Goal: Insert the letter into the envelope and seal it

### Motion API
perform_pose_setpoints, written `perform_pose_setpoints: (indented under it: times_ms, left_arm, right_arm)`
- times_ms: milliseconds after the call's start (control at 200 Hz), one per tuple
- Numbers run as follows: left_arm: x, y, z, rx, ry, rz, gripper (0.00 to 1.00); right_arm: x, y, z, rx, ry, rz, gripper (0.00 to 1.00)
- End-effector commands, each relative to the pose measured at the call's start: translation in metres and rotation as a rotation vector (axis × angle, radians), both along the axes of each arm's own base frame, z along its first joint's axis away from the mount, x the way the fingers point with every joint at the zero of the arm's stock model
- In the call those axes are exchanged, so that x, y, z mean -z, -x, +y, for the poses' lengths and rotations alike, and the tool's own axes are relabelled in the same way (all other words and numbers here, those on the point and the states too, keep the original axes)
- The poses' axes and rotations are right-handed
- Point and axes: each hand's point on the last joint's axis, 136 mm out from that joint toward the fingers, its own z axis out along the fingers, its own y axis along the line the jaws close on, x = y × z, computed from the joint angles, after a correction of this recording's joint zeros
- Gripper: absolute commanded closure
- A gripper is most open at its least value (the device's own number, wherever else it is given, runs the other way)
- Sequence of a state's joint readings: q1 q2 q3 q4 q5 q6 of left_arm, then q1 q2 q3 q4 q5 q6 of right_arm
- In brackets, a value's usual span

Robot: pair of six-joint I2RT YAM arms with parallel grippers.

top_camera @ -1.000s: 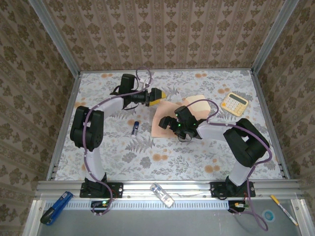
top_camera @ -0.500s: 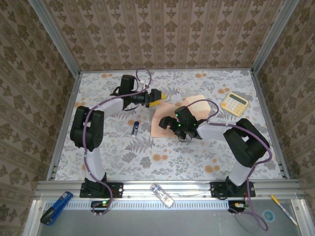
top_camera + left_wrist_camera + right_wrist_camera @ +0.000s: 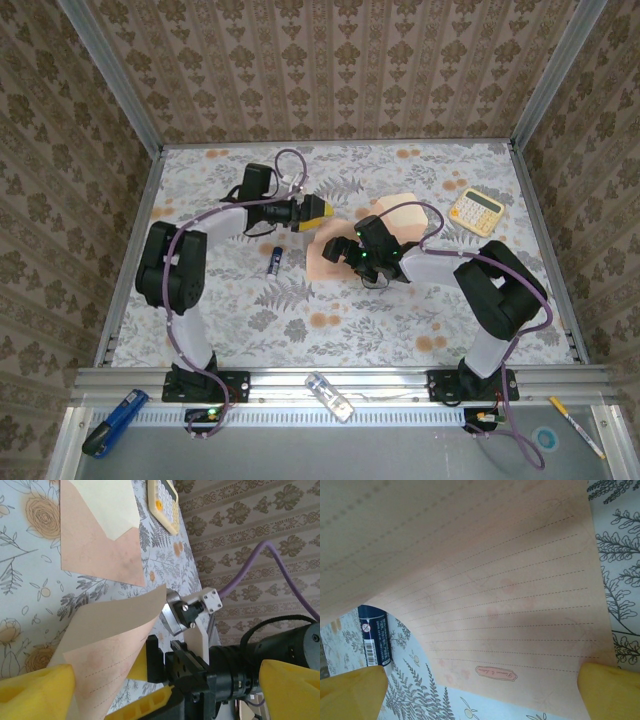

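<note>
The letter [image 3: 322,262], a peach sheet with dotted lines, lies mid-table with one side curled up off the cloth [image 3: 107,630] [image 3: 510,580]. My right gripper [image 3: 340,250] [image 3: 481,696] is open at the sheet's edge, its yellow fingertips [image 3: 612,692] spread wide on either side. My left gripper [image 3: 316,212] [image 3: 162,690] hangs open just behind the letter, facing the right gripper's black body [image 3: 200,675]. The salmon envelope [image 3: 405,207] [image 3: 95,545] lies flat further back with its cream flap [image 3: 102,502] open, partly under the right arm.
A yellow calculator [image 3: 476,211] [image 3: 165,502] sits at the back right. A blue glue stick [image 3: 274,260] [image 3: 375,637] lies left of the letter. On the near rail are a clear bottle [image 3: 330,396], a blue tool [image 3: 110,422] and a pen [image 3: 575,425].
My left gripper has come forward, closer to the letter's back edge. The right gripper has stayed put, but the letter's back edge has curled further forward.
</note>
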State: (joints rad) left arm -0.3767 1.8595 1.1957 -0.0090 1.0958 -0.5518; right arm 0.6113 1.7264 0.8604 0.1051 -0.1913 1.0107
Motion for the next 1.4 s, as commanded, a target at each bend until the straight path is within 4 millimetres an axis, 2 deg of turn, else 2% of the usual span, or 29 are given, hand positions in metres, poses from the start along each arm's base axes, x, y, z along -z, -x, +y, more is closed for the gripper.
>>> perform_pose_setpoints:
  times_ms: [0,165,385,650,770,1015,1185,1280,1390,1395]
  left_arm:
    - [-0.011,0.007,0.006,0.010,0.004,-0.043,0.06]
    - [-0.002,0.012,0.011,0.004,-0.044,-0.048,0.06]
    - [0.010,0.013,0.015,0.006,-0.104,-0.042,0.06]
    - [0.015,0.016,0.016,0.012,-0.139,-0.045,0.06]
    - [0.017,0.018,0.016,0.015,-0.147,-0.044,0.06]
    - [0.024,0.016,0.018,0.002,-0.178,-0.038,0.06]
    - [0.039,0.007,0.026,-0.067,-0.279,-0.037,0.06]
    - [0.050,0.002,0.031,-0.129,-0.369,-0.027,0.07]
    - [0.059,0.000,0.029,-0.183,-0.477,-0.052,0.07]
    - [0.059,0.003,0.025,-0.172,-0.479,-0.059,0.07]
  right_arm:
    - [0.030,0.011,-0.010,-0.015,0.087,0.071,0.00]
    - [0.023,0.008,-0.007,-0.025,0.075,0.055,0.00]
    - [-0.003,0.002,0.000,-0.046,0.049,0.007,0.00]
    - [-0.024,-0.005,0.005,-0.059,0.022,-0.027,0.00]
    - [-0.028,-0.008,0.008,-0.065,0.015,-0.038,0.00]
    - [-0.025,-0.009,0.005,-0.060,0.025,-0.032,0.00]
    - [-0.034,-0.003,-0.018,-0.008,0.090,-0.016,0.00]
    - [-0.037,0.008,-0.043,0.056,0.157,0.012,0.00]
    - [-0.032,0.027,-0.076,0.132,0.228,0.072,0.00]
    - [-0.032,0.027,-0.078,0.135,0.228,0.073,0.00]
